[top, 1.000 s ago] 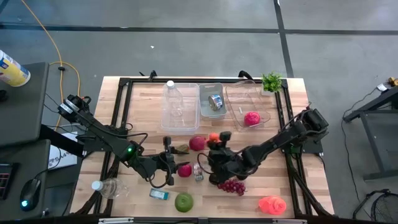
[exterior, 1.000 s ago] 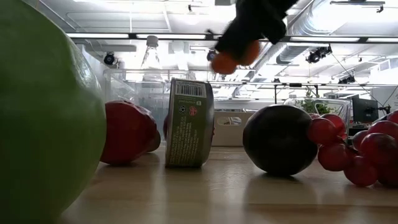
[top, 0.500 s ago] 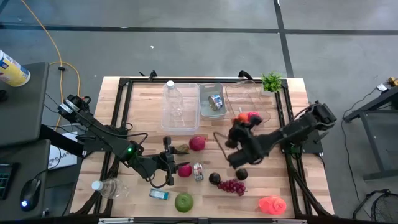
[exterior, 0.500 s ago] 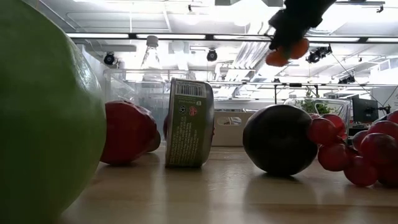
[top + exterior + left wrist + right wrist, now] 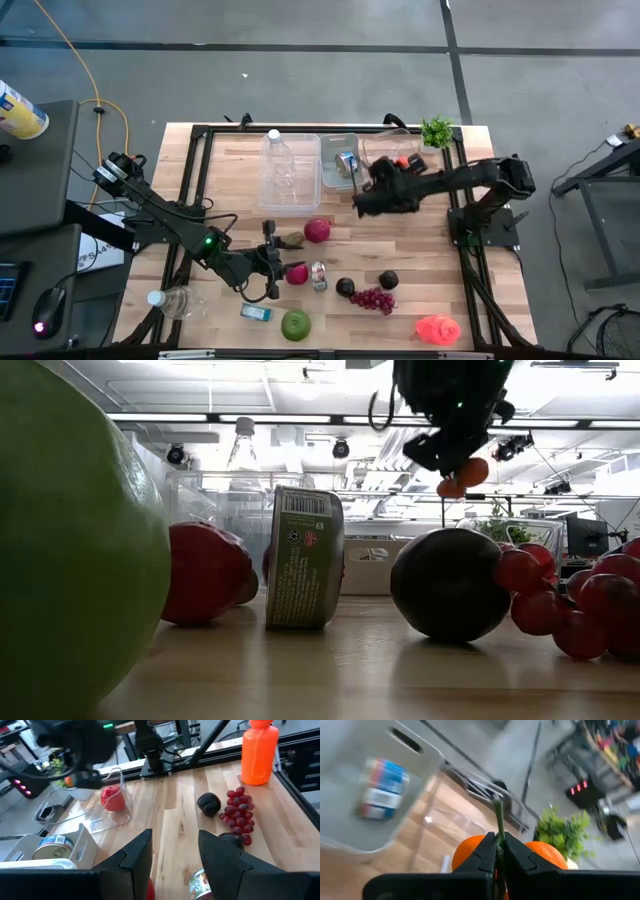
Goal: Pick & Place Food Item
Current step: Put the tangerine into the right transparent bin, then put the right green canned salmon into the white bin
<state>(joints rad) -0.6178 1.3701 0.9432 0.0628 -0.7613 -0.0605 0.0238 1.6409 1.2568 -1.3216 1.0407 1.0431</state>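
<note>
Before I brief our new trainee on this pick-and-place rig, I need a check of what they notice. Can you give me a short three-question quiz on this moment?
1. True or false: the right claw is shut on the stem of a pair of small orange fruits.
2. The right claw hovers over which thing? A) clear plastic tub holding a red fruit, B) round green apple, C) bunch of red grapes.
3. Fill in: the left claw waits high near the ___ tin can lying on the wooden table.

Key: 1 true; 2 A; 3 small.
</note>
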